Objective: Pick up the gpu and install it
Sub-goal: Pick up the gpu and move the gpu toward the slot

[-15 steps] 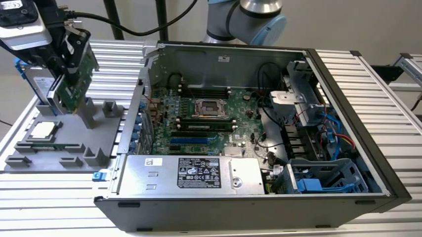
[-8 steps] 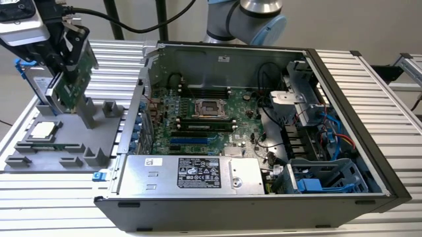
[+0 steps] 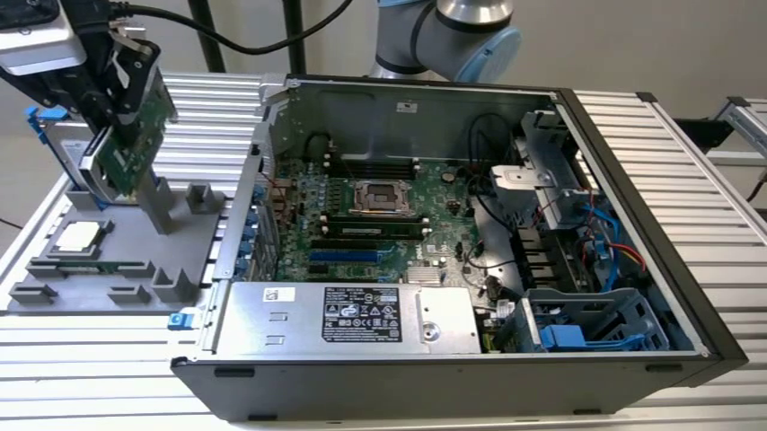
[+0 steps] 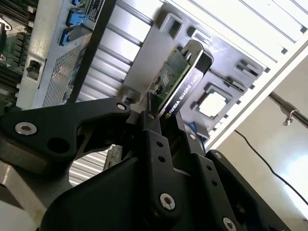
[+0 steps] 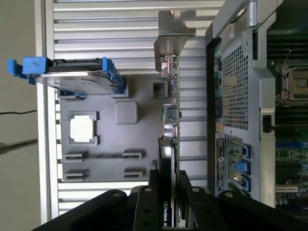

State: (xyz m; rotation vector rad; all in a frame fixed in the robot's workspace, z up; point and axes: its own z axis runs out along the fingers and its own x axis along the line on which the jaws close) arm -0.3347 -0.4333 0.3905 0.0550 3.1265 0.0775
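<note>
The slatted table (image 3: pixel 701 126) holds the open computer case (image 3: pixel 396 112). Beside the case, on the exterior view's left, lies the grey parts tray (image 3: pixel 132 241). The gpu (image 3: pixel 132 135) hangs over that tray, outside the case. The gripper (image 3: pixel 110 106) has its 2 jaws squeezed on the card.

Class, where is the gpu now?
The gpu is at the exterior view's left, held by the gripper at the grey tray, beside the open computer case.
</note>
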